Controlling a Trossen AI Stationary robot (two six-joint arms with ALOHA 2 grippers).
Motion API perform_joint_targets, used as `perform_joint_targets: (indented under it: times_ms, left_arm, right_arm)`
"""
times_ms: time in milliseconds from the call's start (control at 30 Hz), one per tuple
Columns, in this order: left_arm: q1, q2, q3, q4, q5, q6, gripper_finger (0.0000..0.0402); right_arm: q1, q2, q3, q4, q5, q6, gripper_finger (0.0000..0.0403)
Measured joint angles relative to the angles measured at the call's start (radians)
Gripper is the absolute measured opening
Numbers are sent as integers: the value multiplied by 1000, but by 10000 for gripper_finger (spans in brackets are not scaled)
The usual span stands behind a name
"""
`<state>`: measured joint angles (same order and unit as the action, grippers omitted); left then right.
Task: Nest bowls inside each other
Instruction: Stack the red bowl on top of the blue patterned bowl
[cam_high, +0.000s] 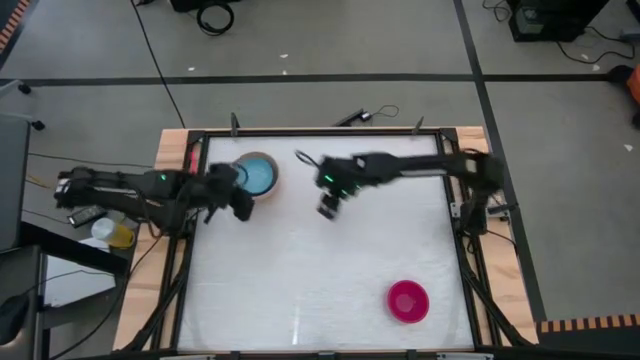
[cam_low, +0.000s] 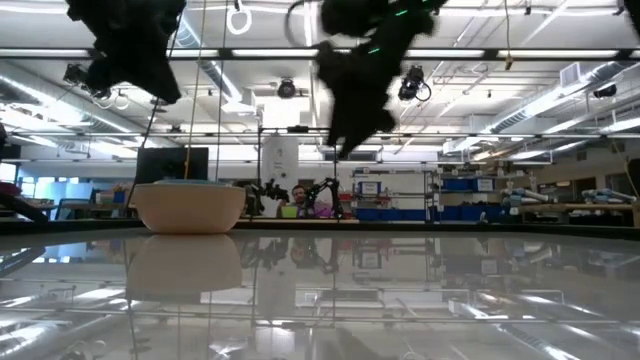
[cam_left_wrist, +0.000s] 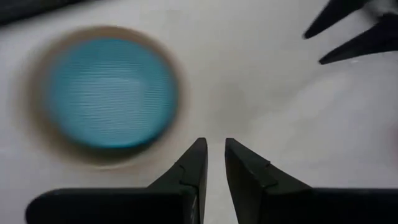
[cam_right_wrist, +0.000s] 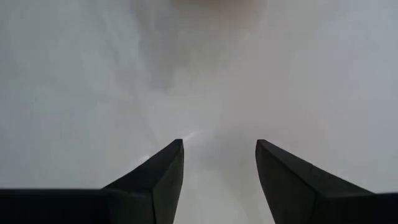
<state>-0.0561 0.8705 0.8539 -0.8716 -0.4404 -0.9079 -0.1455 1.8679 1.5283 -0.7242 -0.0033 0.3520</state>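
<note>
A cyan bowl (cam_high: 256, 177) (cam_left_wrist: 111, 92) sits nested in a beige-grey bowl (cam_high: 274, 166) (cam_low: 190, 207), which stands on its base at the table's far left. A red-magenta bowl (cam_high: 407, 301) stands alone near the front right. My left gripper (cam_high: 243, 207) (cam_left_wrist: 213, 149) hovers just near-side of the stack, its fingers a narrow gap apart with nothing between them. My right gripper (cam_high: 328, 209) (cam_right_wrist: 219, 149) hangs above the bare table to the right of the stack, open and empty. Any other bowls are hidden inside the stack or out of view.
The white tabletop (cam_high: 300, 270) is bounded by a dark frame (cam_high: 465, 250). A dark tool and a cable (cam_high: 360, 116) lie just past the far edge. A yellow thing (cam_high: 118, 235) sits off the table's left side. Both arms hang high in the low view.
</note>
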Motion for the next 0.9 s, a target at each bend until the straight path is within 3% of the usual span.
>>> perform_joint_targets:
  times_ms: [200,367,667,900]
  left_arm:
    - [-162,43,-144,359,-14,-21,62]
    - [-214,105,-206,498,-15,-21,62]
    - [-276,193,-208,512,-10,-32,62]
    - [-324,212,-207,521,-7,-77,62]
  right_arm:
    - [194,-320,-366,4,-39,71,196]
    - [370,-473,-515,-61,-70,185,182]
    - [665,-502,-663,-43,-125,388,176]
    - [747,-462,-707,49,-114,468,176]
